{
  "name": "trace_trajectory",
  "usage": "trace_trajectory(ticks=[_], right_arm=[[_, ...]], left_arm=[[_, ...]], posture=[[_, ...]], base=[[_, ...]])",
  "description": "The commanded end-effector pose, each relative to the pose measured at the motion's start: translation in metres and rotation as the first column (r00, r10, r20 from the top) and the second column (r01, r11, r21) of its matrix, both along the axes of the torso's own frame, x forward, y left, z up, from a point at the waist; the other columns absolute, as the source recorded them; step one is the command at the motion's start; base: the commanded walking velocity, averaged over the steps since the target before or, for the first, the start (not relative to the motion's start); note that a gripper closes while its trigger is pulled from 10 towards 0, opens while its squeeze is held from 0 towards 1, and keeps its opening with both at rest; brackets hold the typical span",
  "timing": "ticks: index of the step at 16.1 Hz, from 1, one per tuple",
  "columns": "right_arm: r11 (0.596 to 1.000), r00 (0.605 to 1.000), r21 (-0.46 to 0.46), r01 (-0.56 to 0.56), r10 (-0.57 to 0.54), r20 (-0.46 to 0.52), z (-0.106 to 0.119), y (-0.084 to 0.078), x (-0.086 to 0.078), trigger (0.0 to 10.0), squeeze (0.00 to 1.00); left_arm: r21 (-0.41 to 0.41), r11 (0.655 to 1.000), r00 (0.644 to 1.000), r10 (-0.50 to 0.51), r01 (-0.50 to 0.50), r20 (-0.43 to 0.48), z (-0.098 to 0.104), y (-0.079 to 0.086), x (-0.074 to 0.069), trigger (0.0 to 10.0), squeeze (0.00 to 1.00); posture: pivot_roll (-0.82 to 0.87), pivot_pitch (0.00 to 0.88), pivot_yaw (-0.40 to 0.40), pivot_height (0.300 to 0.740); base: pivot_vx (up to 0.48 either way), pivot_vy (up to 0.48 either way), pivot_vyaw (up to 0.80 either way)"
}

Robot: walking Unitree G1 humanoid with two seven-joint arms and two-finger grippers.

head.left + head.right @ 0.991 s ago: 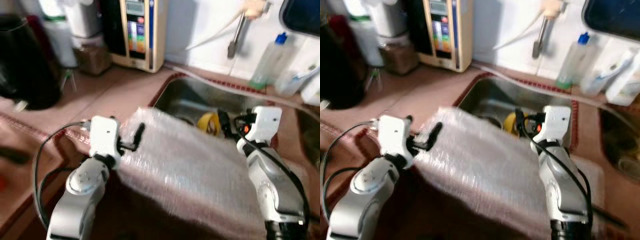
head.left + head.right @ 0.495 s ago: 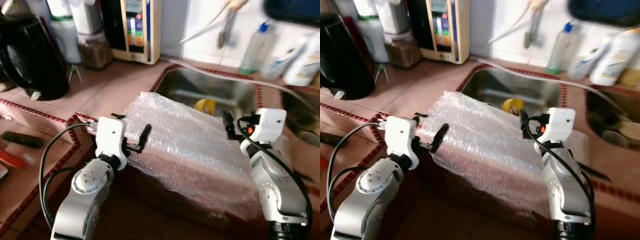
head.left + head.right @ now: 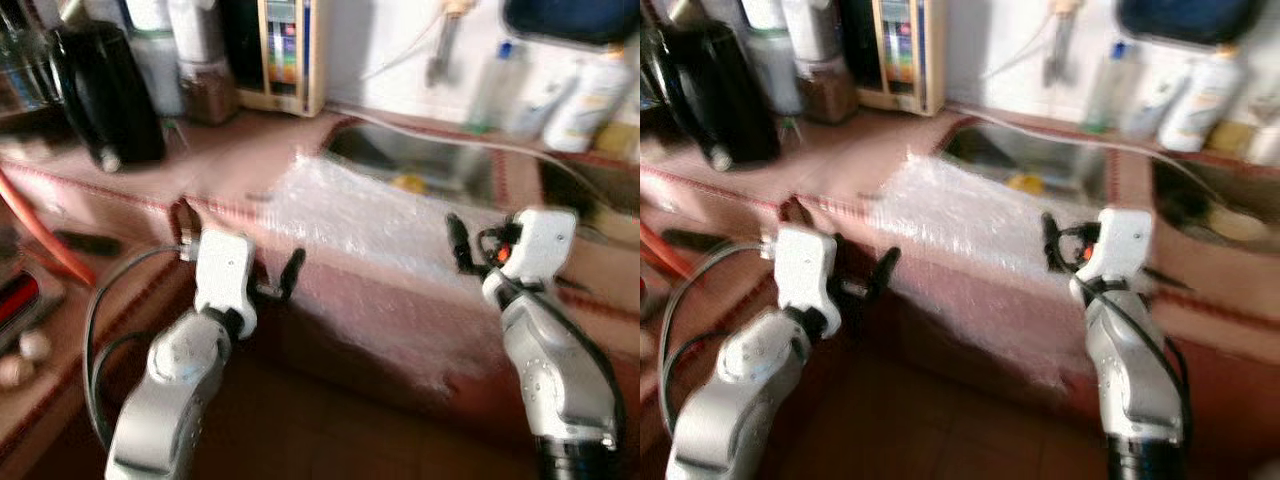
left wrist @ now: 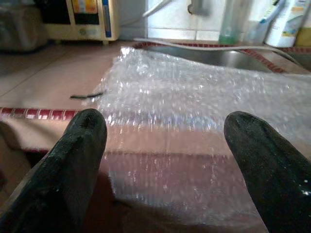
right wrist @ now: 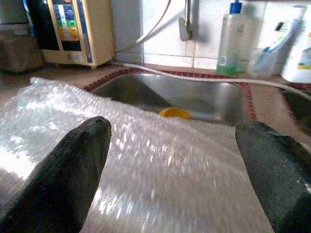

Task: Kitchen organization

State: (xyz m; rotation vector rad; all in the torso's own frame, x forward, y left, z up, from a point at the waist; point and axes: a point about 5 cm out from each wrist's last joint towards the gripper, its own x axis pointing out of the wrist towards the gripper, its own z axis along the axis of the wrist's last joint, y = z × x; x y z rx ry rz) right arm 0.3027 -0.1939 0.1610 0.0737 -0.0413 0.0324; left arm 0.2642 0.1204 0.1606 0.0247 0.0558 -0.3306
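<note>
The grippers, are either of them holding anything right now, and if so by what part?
Nothing is held. The left gripper and right gripper are both open, fingers spread, facing the bubble wrap draped over the counter edge, without touching it.

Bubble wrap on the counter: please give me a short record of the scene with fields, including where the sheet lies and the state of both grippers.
sheet: bubble wrap, spread over the counter edge, hanging down the front
behind sheet: steel sink with a yellow object inside
left gripper: open, in front of the sheet, not touching it
right gripper: open, facing the sheet, holding nothing
back wall: beige appliance, clear bottle with blue cap
left of counter: black kettle
image quality: head views blurred
</note>
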Motion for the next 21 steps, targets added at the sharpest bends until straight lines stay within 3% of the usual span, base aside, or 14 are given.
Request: trace_trajectory(ticks=[1,6,10,13,15,16,18,21], right_arm=[[1.0,1.0,-0.004,-0.001,0.001,0.017,0.005,0.0,0.002,10.0,0.0],[1.0,1.0,-0.003,-0.006,0.006,0.02,0.005,0.001,0.005,10.0,0.0],[1.0,1.0,0.008,-0.009,0.009,0.007,0.001,0.003,0.009,10.0,0.0],[1.0,1.0,0.018,-0.018,0.018,-0.018,-0.008,0.005,0.011,10.0,0.0],[0.999,0.998,0.01,-0.034,0.034,-0.051,-0.019,0.009,0.015,10.0,0.0],[0.999,0.996,0.006,-0.038,0.039,-0.076,-0.027,0.01,0.019,10.0,0.0],[0.999,0.986,-0.004,-0.043,0.041,-0.164,-0.055,0.009,0.03,10.0,0.0],[1.0,0.945,0.011,-0.027,0.029,-0.325,-0.096,0.004,0.027,10.0,0.0]], left_arm=[[-0.006,1.0,1.0,0.0,0.0,0.008,0.001,-0.001,0.002,10.0,0.0],[-0.014,1.0,1.0,0.005,-0.005,0.016,0.001,-0.001,0.006,10.0,0.0],[-0.002,0.999,0.998,0.052,-0.052,-0.027,-0.018,0.009,0.01,10.0,0.0],[0.047,0.994,0.99,0.102,-0.098,-0.093,-0.044,0.019,0.015,10.0,0.0],[-0.001,0.994,0.974,0.109,-0.111,-0.197,-0.064,0.024,0.018,10.0,0.0],[0.026,0.991,0.966,0.132,-0.13,-0.221,-0.076,0.03,0.022,10.0,0.0],[0.069,0.984,0.926,0.177,-0.163,-0.332,-0.116,0.047,0.026,10.0,0.0],[0.139,0.974,0.869,0.223,-0.18,-0.441,-0.15,0.057,0.02,10.0,0.0]], posture=[[-0.06,0.0,-0.035,0.74],[-0.06,0.0,-0.043,0.74],[-0.06,0.0,-0.048,0.74],[-0.06,0.0,-0.05,0.74],[-0.06,0.0,-0.05,0.74],[-0.06,0.0,-0.05,0.74],[-0.05,0.0,-0.051,0.74],[-0.05,0.0,-0.055,0.74]], base=[[-0.304,0.0,0.0],[-0.292,0.0,0.0],[-0.062,0.0,0.0],[0.0,0.0,0.0],[0.0,0.0,0.0],[0.0,0.0,0.0],[0.0,0.0,0.0],[0.0,0.0,0.0]])
